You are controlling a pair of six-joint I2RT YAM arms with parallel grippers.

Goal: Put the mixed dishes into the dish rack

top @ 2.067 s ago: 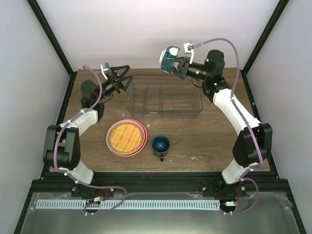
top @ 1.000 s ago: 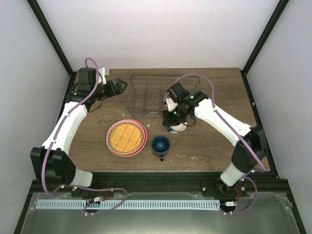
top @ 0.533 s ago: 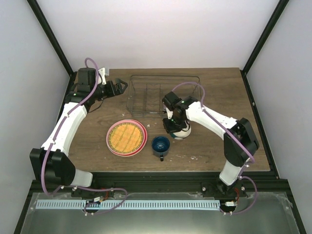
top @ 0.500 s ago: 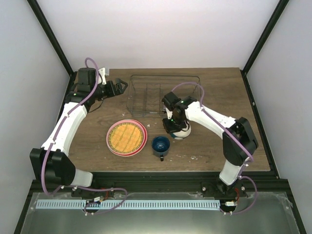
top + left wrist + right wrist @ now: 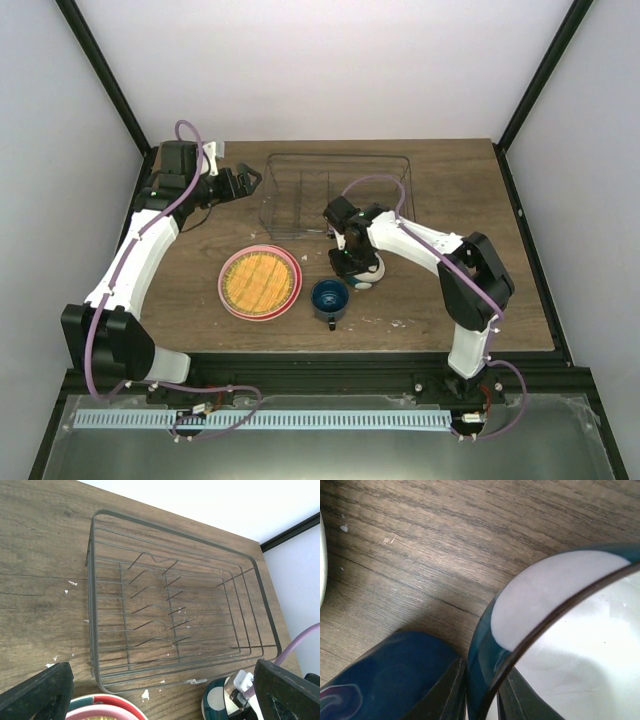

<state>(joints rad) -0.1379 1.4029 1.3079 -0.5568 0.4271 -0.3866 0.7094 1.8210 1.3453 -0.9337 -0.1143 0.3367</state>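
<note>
Right wrist: end effector (image 5: 481,700) astride bowl (image 5: 570,655) rim.

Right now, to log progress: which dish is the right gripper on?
The cream bowl with teal outside, beside the blue mug: its rim sits inside the right gripper. The mug and the stacked plates lie free.

The bowl (image 5: 560,645) between rack (image 5: 335,195) and mug (image 5: 330,298)
</note>
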